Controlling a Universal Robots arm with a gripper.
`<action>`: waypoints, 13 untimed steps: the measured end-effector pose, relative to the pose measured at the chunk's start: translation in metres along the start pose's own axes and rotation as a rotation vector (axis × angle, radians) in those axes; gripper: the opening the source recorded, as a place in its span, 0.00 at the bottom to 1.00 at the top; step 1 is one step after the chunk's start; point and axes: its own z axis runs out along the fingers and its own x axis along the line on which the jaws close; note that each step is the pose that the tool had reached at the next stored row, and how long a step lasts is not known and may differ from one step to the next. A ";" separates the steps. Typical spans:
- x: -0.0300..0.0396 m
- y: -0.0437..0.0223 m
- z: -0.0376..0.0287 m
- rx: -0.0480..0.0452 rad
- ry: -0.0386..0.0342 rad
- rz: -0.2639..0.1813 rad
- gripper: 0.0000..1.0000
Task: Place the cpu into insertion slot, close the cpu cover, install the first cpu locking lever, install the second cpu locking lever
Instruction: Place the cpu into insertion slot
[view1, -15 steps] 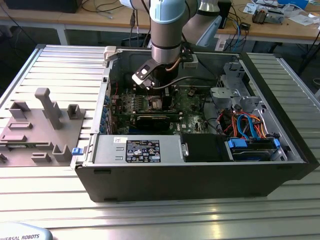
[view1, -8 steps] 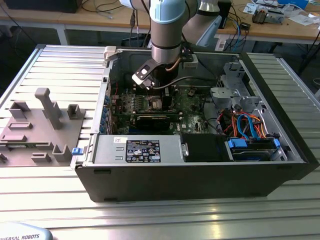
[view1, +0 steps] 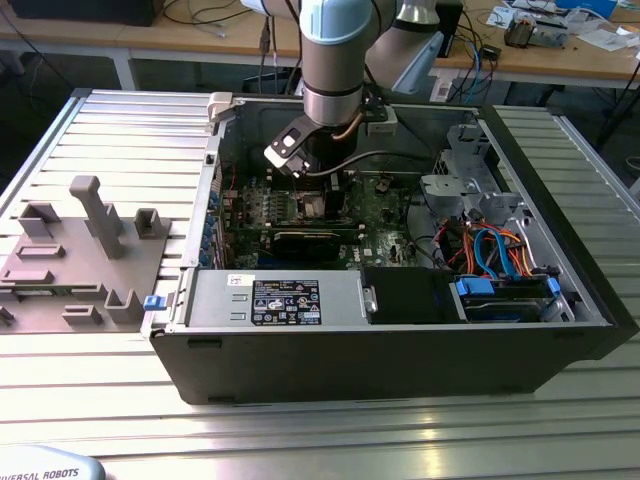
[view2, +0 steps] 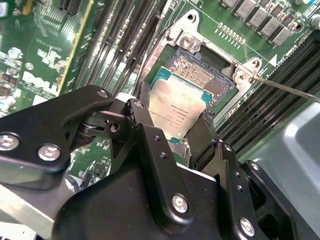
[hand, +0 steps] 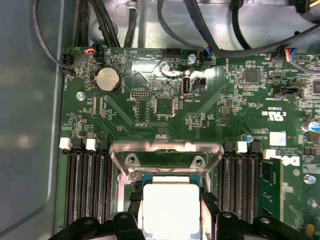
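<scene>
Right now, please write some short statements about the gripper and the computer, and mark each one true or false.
1. The gripper grips the cpu between its fingers. True.
2. The cpu lies seated in the insertion slot. False: it hangs over the slot, whose contact field is partly bare.
3. A round coin battery sits on the green motherboard. True.
4. The computer case is closed. False: its side is open, and the arm reaches inside.
</scene>
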 end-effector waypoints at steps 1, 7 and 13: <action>0.0000 0.0001 -0.0012 0.0002 -0.0001 0.000 0.54; 0.0065 -0.0030 -0.0014 0.0002 -0.0003 0.001 0.54; 0.0115 -0.0078 0.0029 0.0003 -0.0090 0.040 0.54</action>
